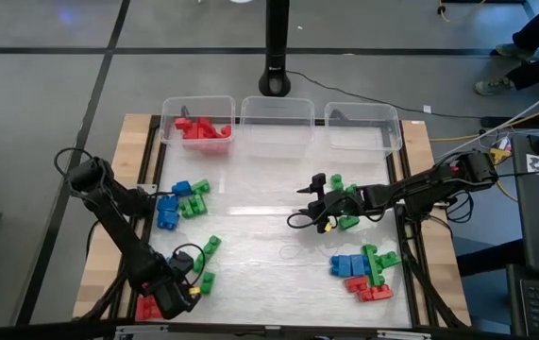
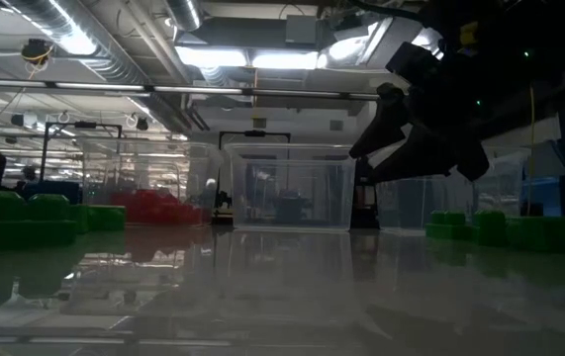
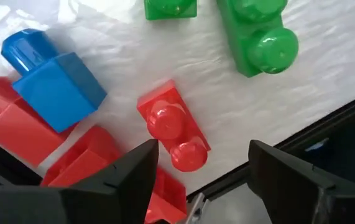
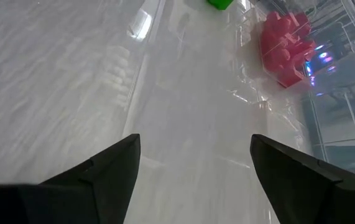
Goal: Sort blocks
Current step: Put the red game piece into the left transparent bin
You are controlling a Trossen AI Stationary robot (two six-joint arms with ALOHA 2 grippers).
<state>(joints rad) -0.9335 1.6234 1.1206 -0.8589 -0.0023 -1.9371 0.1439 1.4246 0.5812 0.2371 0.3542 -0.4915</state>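
Left gripper (image 3: 199,171), fingers spread wide and holding nothing, hovers low over the near-left corner of the table (image 1: 250,227), straddling a small red two-stud brick (image 3: 172,132) that lies just beyond its fingertips. Beside that brick sit a blue block (image 3: 50,78), more red pieces at the table edge, and two green blocks (image 3: 258,31) a little farther in.

Right gripper (image 1: 314,200), also spread and empty, hangs above the table's middle, close by a small green cluster (image 1: 345,203) right of centre.

The bricks look like hard, hollow plastic: light, rigid, likely to skid on the glossy sheet if nudged. A pinch across the two flat long sides of the red brick, below the studs, seems the surest hold.

Three clear bins (image 1: 275,121) line the far edge. The left bin (image 1: 198,123) holds a heap of red blocks; the other two appear empty.

Loose blocks lie in roughly four groups: blue and green at mid-left (image 1: 180,200), green and red at near left, green at centre-right, and a blue, green and red pile at near right (image 1: 365,272). An exact brick count cannot be made out.
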